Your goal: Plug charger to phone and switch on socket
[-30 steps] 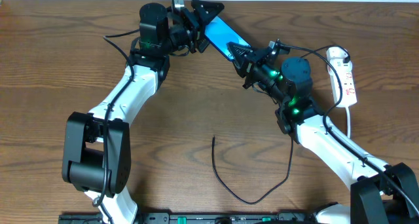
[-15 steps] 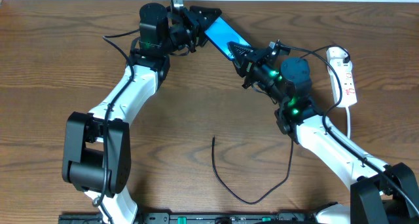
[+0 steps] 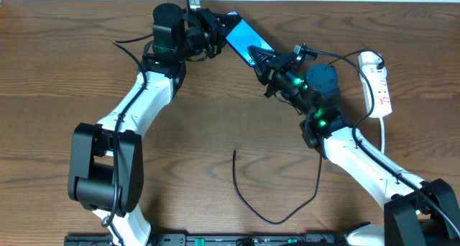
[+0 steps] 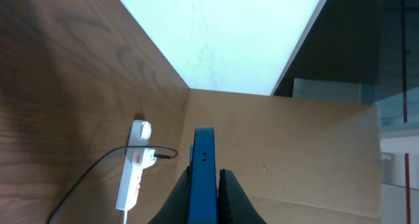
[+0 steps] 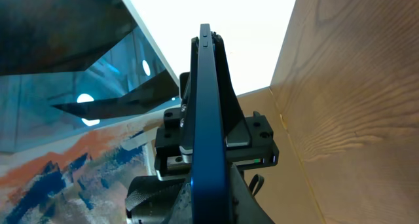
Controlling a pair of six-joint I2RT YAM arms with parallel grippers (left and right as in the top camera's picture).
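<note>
A: Nearest the arm bases, at 6 o'clock, the charger (image 3: 234,170) lies loose on the desk (image 3: 215,116). Its free plug end (image 3: 235,153) points toward 12 o'clock, and nothing is touching it.

B: And the socket (image 3: 381,88)?

A: It's farther out, toward 2 o'clock, with its white cord (image 3: 383,134) trailing back. The right arm lies between it and the charger.

B: Where's the phone (image 3: 243,36)?

A: Farthest off, near 12 o'clock, raised and held face up. The left claw (image 3: 224,26) is clamped on its far end and the right claw (image 3: 263,59) on its near end. Both wrist views show the thin blue edge (image 4: 203,171) pinched between the fingers.

B: So neither claw is free to fetch the cable.

A: That's the catch. One claw should probably hold the phone steady while the other lets go gently, so the phone doesn't twist. The right one looks better placed for the plug end.

B: Which end has the port?

A: That can't be made out. The cable's loop also runs close to the right arm, so a careless sweep could drag it.
</note>
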